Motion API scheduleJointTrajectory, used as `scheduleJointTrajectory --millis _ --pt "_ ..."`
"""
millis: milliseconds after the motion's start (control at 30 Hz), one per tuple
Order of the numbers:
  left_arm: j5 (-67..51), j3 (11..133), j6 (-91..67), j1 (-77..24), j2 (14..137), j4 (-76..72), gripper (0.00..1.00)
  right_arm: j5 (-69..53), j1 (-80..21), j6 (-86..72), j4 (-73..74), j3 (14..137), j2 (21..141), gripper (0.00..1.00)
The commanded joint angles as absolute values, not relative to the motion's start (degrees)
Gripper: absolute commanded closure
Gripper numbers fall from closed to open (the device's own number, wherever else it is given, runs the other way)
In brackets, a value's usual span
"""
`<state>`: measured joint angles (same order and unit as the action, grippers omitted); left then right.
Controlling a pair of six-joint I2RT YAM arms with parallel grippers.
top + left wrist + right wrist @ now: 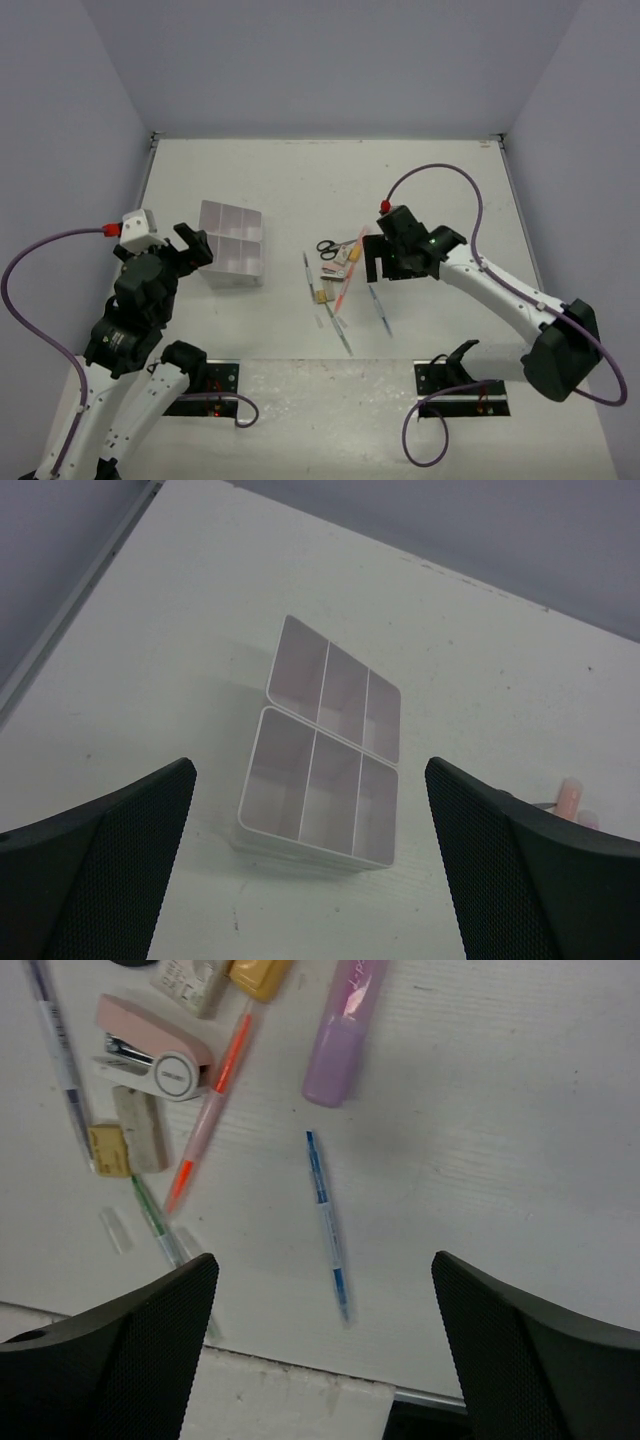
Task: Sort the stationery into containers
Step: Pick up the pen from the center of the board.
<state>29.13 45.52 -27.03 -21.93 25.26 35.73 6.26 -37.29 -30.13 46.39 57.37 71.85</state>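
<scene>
Stationery (340,270) lies apart from organiser box (233,243); left tool (195,245), right tool (380,268) gape empty.

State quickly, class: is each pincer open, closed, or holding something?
Left pincer: open, holding nothing.
Right pincer: open, holding nothing.

table (300,180): organiser box (233,243) is set on the left half (six compartments, two rows of three). stationery is gathered to its right, well apart, near the centre. scissors (327,248) are placed at the far end of the group. stapler (150,1050) is laid just left of the marker (210,1120), with an eraser (140,1140) just before it. bar (342,1030) is laid right of the marker, and a lone pen (328,1222) before the bar.
</scene>
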Motion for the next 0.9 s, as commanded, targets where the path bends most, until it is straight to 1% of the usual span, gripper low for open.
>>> scheduleJointTrajectory --millis 0,133,233,433,567,700,867 --pt "30.4 45.8 -27.8 -22.0 25.6 35.2 0.0 10.1 -38.8 -29.8 44.8 55.3 77.1 0.17" --pt "30.7 45.8 -27.9 -22.0 26.7 35.1 0.0 10.6 -41.5 -30.6 43.9 55.3 82.3 0.26" --pt "30.5 45.9 -27.9 -22.0 27.7 35.4 0.0 8.6 -42.5 -30.2 42.2 54.6 85.7 0.36" --pt "29.8 45.9 -27.8 -22.0 28.2 35.2 0.0 5.4 -43.5 -30.1 40.7 53.7 91.2 0.5" --pt "29.7 45.8 -27.7 -22.0 27.9 35.1 0.0 3.6 -43.7 -30.1 39.8 52.4 92.0 0.54" --pt "29.5 45.8 -27.6 -22.0 27.9 35.0 0.0 2.8 -44.2 -30.9 39.6 51.2 92.6 0.55" --pt "29.3 45.8 -27.6 -22.0 27.9 35.0 0.0 1.3 -44.5 -31.9 40.8 51.4 94.0 0.57"
